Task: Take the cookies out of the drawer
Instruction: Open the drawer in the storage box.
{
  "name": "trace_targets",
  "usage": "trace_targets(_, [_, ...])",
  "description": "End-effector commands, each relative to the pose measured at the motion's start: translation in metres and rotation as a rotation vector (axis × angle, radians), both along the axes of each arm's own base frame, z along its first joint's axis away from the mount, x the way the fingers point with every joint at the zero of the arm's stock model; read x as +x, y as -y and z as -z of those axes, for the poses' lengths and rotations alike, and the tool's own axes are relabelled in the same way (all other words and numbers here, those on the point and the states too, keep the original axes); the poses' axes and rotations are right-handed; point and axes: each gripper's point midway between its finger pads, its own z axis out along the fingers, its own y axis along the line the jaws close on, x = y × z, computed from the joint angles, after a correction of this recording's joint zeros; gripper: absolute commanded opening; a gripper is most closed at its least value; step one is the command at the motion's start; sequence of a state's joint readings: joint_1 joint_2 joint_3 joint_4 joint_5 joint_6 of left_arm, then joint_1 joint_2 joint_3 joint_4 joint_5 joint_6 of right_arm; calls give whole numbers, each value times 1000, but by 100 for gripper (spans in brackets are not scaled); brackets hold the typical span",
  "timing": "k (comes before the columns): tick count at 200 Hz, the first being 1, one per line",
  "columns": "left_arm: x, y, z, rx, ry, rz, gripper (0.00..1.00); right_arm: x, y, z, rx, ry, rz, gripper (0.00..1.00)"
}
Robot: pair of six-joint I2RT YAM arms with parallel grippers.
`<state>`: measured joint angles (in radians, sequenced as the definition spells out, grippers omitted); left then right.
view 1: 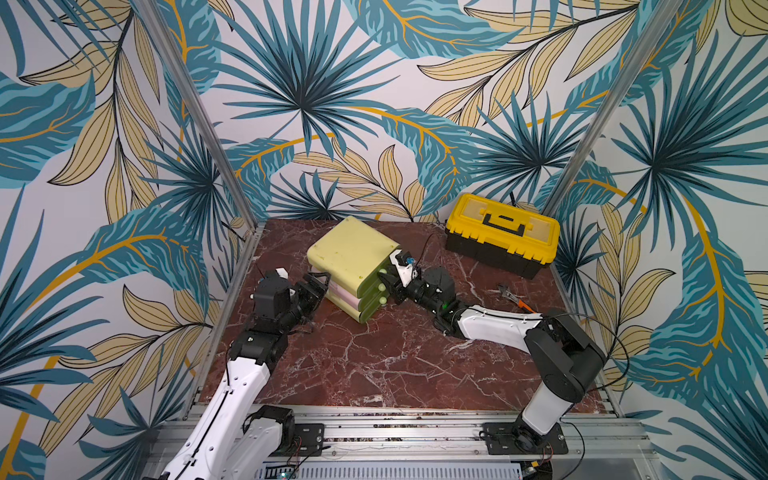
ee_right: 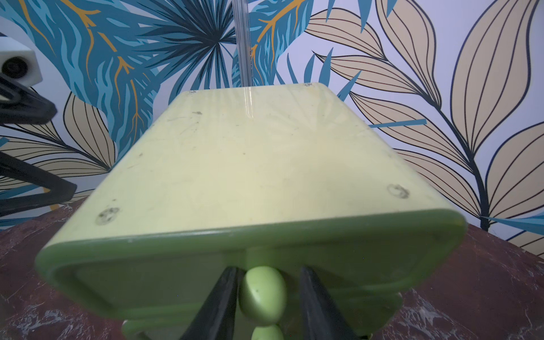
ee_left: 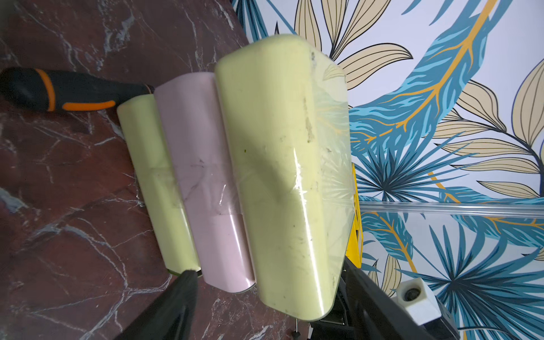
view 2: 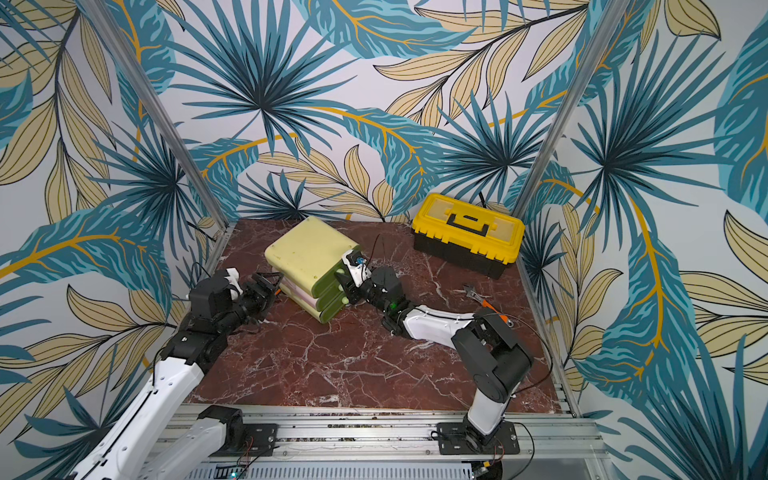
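So all three drawers in your little drawer chest (view 1: 353, 253) look shut, which means the cookies aren't visible from any camera. The chest sits toward the back of the marble table (view 1: 374, 374), turned at an angle, with the drawer fronts facing your right arm.

Your right pincer (ee_right: 269, 272) is at the top drawer (ee_right: 147, 273), with a finger either side of its green knob (ee_right: 262, 297). They're apart. One finger (ee_right: 223, 294) is right up against the knob and there's a sliver of gap on the other side, so it's not clamped.

Your left pincer (view 1: 318, 284) is at the back end of the chest, spread wide. On its wrist camera one finger (ee_left: 182, 294) is down by the bottom drawer and the other sits past the chest's top. Can't tell if either actually touches.

Other stuff: the yellow toolbox (view 1: 500, 235) is closed in the back right corner and a wrench (view 1: 513, 297) lies on the table in front of it. A black-and-orange screwdriver (ee_left: 59, 91) lies right beside the chest.
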<state>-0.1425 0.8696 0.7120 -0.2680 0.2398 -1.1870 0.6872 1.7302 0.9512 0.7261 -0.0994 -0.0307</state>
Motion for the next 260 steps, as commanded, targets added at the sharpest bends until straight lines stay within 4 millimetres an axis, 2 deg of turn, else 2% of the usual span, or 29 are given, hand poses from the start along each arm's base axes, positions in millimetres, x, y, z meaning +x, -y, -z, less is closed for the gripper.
trace_targets(1, [3,-4,-14,2,14,-33,83,2,-7,5,-2,-12,-9,36])
trace_targets(27, [6,-1,-11,-8,3,-21,83,4,-7,6,-12,-7,-4,34])
trace_targets(32, [10,1,-18,-15,33,-16,83,4,-6,6,-16,-5,0,34])
trace_targets(71, [19,4,-22,-33,52,-14,83,3,-7,7,-21,-6,-9,27])
trace_targets(103, [24,4,-20,-36,45,-28,90,0,-5,7,-20,-7,-10,22])
trace_targets(123, [26,1,-17,-31,36,-47,91,-3,-2,6,-23,-7,-9,20])
trace_targets(156, [30,-2,-5,-40,2,-81,86,-13,4,4,-35,-10,-17,19])
trace_targets(182, [36,0,-6,-53,14,-77,80,-21,10,7,-48,-19,-17,19])
trace_targets(230, [41,2,-7,-55,25,-67,78,-33,23,11,-65,-29,-4,18])
trace_targets(260, [41,3,-6,-60,27,-68,73,-43,32,13,-85,-40,-3,18])
